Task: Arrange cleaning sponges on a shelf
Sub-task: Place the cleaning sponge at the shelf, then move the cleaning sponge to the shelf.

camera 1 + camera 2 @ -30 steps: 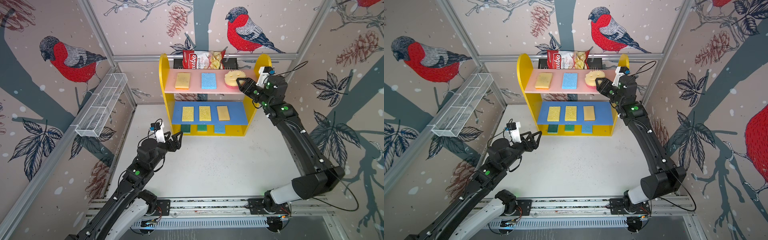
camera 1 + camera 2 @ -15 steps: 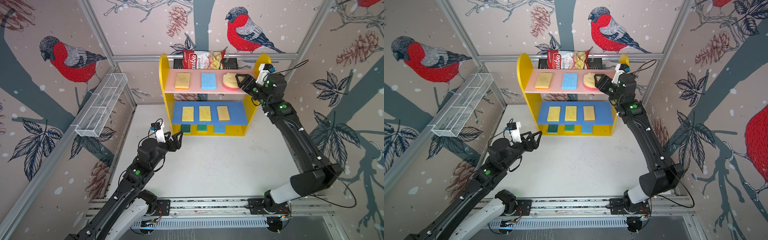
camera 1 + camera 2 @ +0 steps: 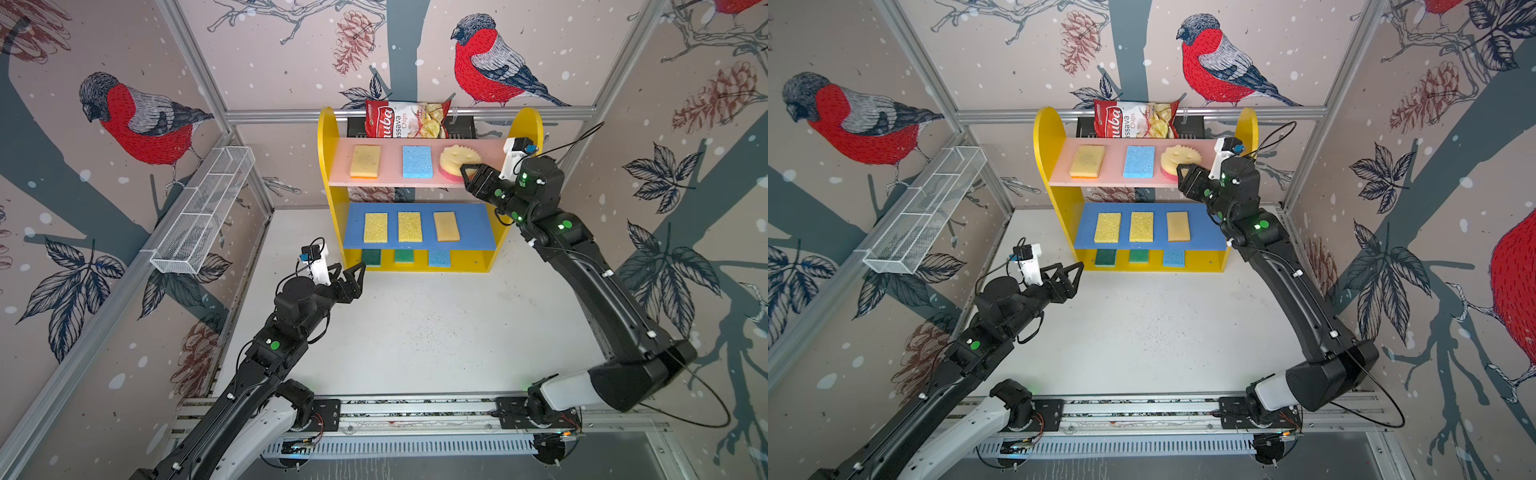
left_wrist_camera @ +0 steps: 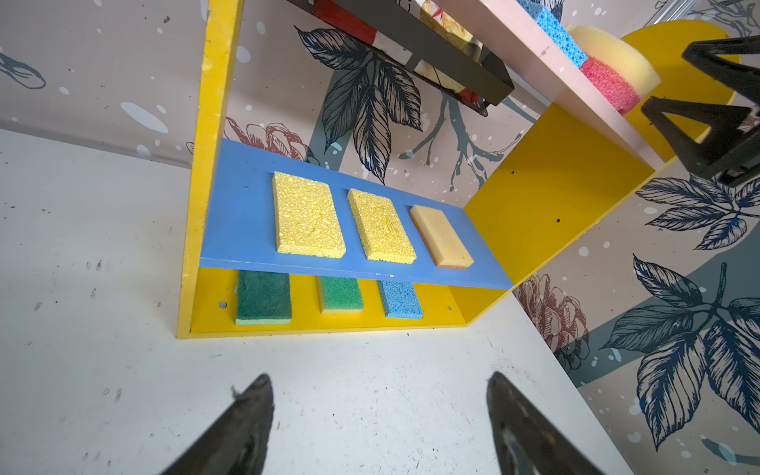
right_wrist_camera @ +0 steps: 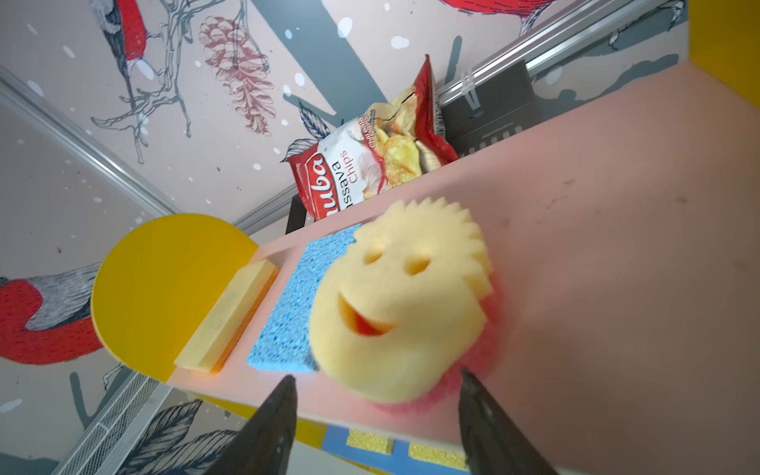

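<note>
On the yellow shelf's pink top board (image 3: pixel 390 168), round yellow-and-pink smiley sponge (image 3: pixel 455 158) rests; right claw (image 3: pixel 464 176) apart beside it, left claw (image 3: pixel 352 269) apart; next, grip the sponge

Item: smiley sponge (image 3: pixel 457 158). Formerly against my right claw (image 3: pixel 466 176) on the shelf (image 3: pixel 391 166); still lying on its top board, shifted slightly toward 9 o'clock.
Item: my right claw. Moved toward 6 o'clock; now at the sponge's 5 o'clock edge, jaws parted.
</note>
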`<state>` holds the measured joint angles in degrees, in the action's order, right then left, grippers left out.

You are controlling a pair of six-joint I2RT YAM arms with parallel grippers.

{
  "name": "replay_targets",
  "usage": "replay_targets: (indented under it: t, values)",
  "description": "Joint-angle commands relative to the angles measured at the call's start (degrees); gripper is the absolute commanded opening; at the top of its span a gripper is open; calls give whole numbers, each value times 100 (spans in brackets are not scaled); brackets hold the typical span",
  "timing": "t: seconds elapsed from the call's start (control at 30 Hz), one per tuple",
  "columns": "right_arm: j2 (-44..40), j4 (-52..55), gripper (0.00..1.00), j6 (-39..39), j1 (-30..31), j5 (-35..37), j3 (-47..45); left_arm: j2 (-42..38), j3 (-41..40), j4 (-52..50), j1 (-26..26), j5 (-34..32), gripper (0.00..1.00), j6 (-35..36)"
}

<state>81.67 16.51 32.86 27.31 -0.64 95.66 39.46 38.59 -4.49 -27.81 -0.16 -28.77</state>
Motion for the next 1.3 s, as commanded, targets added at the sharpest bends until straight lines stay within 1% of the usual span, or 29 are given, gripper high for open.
replay_targets:
  t: [0.0,0.1,0.17,0.2,0.23,0.3,0.33,0.4,0.53,0.63,0.77,1.0,1.1,1.2,1.27]
  values:
    - [-181,-30,61,-136,87,319,-153,19,13,247,13,-3,80,-10]
    - [-296,-74,60,-81,145,298,-304,22,10,256,12,14,80,-34]
    - [-326,-109,55,-53,175,252,-369,11,-7,247,13,14,80,-49]
    - [-319,-132,46,-35,182,195,-405,12,-8,247,5,14,80,-53]
    - [-303,-161,35,-25,185,135,-423,5,-5,243,5,8,80,-54]
    - [-229,-174,16,-21,184,54,-414,-2,-6,237,9,4,80,-57]
    - [-164,-166,11,-28,180,15,-375,0,-8,223,6,2,80,-60]
    - [-38,-143,6,-49,185,-59,-291,0,3,228,7,-1,80,-60]
    - [248,-131,2,-40,182,-309,-33,-14,21,221,8,-10,80,-62]
    - [426,-143,1,9,214,-522,142,-9,26,201,6,-36,80,-49]
    - [628,-142,1,-6,343,-624,381,24,28,220,12,-48,80,-26]
    - [876,-52,1,-17,408,-623,742,49,92,190,9,-36,80,10]
    - [902,0,4,-94,407,-497,902,23,107,136,6,-105,80,51]
    - [1035,107,5,-156,375,-425,1130,13,98,148,7,-107,80,58]
    - [1158,181,5,-144,357,-507,1262,25,103,159,12,-85,80,47]
